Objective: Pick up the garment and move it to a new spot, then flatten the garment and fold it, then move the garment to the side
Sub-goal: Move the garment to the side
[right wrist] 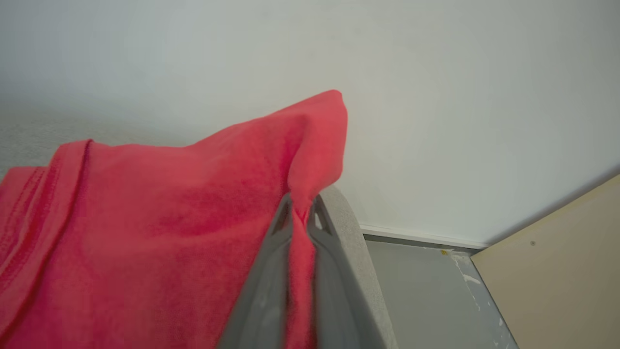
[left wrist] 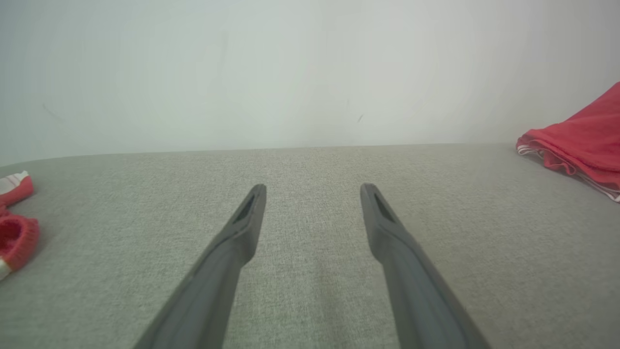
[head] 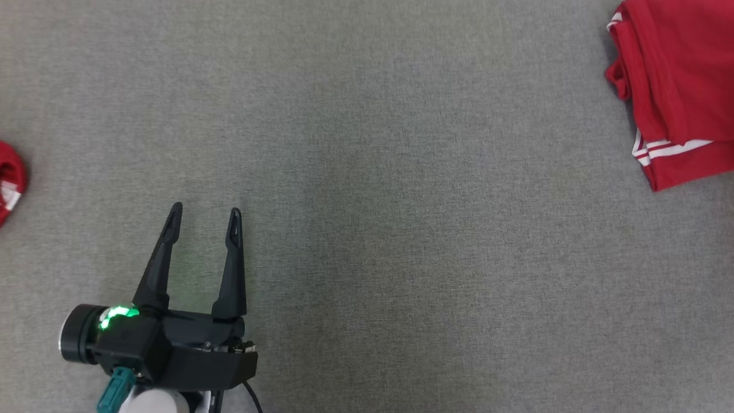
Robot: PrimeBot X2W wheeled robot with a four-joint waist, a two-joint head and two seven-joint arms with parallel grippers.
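Our right gripper (right wrist: 301, 206) pinches the red garment (right wrist: 145, 218) at the edge of the grey bench (right wrist: 351, 242); our left gripper (head: 206, 209) gapes wide; white wall (left wrist: 290, 72) behind.

A grey woven-fabric surface (head: 367, 172) spreads across the head view. At 2 o'clock a red garment (head: 676, 86) with white stripes lies on it in folds, running off the view's edge. At 9 o'clock a smaller red cloth (head: 8, 183) with a white band rests on the surface, well apart from the garment. The right wrist view shows the surface's rounded, padded edge.
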